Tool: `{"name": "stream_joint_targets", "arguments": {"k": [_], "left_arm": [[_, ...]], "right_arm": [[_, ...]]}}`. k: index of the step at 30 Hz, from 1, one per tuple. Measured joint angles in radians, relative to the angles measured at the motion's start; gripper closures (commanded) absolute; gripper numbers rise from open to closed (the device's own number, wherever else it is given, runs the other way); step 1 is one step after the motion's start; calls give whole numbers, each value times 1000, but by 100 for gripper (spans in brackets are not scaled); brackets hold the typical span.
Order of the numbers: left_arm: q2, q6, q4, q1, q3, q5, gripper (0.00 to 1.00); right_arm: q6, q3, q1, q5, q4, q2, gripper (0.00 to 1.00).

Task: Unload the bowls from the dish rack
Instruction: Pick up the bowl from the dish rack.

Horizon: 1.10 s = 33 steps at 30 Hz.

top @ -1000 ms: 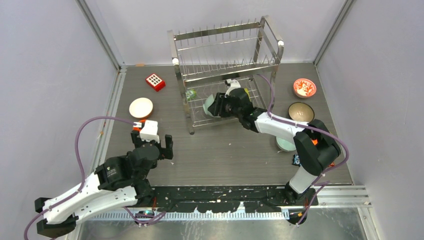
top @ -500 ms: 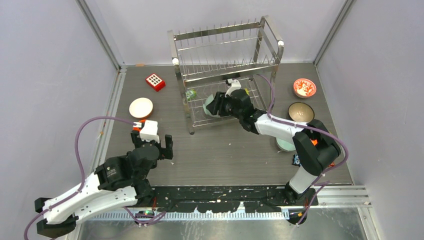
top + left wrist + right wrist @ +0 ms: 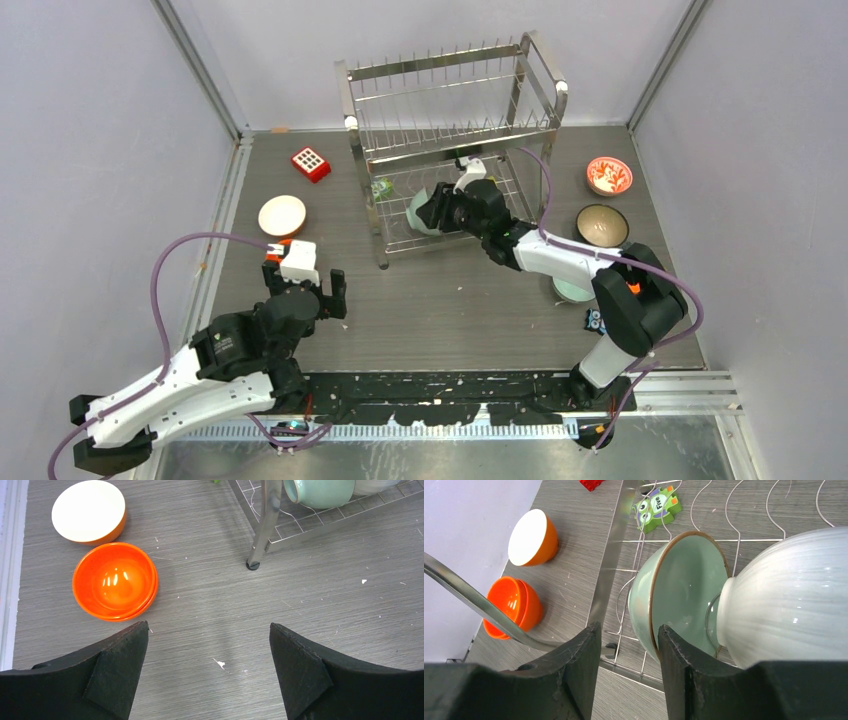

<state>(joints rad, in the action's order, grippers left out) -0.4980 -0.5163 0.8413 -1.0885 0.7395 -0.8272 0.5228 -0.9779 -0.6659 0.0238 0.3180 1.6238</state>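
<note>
Top external view, contents as seen.

**Rack:** tall two-tier shiny steel wire dish rack [image 3: 351,122], upright at the far middle of the grey wood-grain tabletop [image 3: 450,300].

**In the rack, lower tier:**
- Pale teal glazed round bowl [image 3: 684,585] with a brown rim, standing on edge.
- Glossy white ribbed round bowl [image 3: 789,595], just beside the teal one. Its foot reaches into the teal bowl's mouth; whether they touch cannot be told.

**Right pincer** [image 3: 630,627]: inside the lower tier and part open. Its fingers sit astride the teal bowl's rim, one within the mouth and one outside. A gap shows between the outer finger and the bowl's wall, so nothing is clamped.

**Left pincer** [image 3: 209,640]: spread wide and empty, above bare tabletop to the near left of the rack.

**On the tabletop, left of the rack:**
- Orange round bowl with white inside [image 3: 89,511].
- Glossy all-orange round bowl [image 3: 115,580], just beside it and apparently a nested pair.

**On the tabletop, right of the rack:**
- Red-and-white patterned round bowl [image 3: 609,175].
- Dark brown round bowl [image 3: 602,225], near it.
- Second pale teal bowl [image 3: 566,291], partly hidden under the right arm.

**Other:**
- Red square block with white dots [image 3: 311,163], at the far left of the rack.
- Green flat toy brick with a printed face [image 3: 656,506], seen through the lower tier's wires.
</note>
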Motion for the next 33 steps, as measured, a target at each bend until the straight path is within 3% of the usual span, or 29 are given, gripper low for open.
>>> {"name": "stream_joint_targets", "arguments": {"k": [7, 16, 24, 33], "left_arm": [[1, 1, -1, 0, 0, 2, 8], [0, 1, -2, 0, 0, 2, 8], [0, 1, -2, 0, 0, 2, 8], [1, 0, -3, 0, 0, 2, 8]], "right_arm": [[4, 0, 0, -11, 1, 2, 65], [19, -21, 2, -4, 1, 47, 61], [32, -28, 5, -3, -3, 68, 75], [49, -30, 15, 20, 37, 77, 98]]}}
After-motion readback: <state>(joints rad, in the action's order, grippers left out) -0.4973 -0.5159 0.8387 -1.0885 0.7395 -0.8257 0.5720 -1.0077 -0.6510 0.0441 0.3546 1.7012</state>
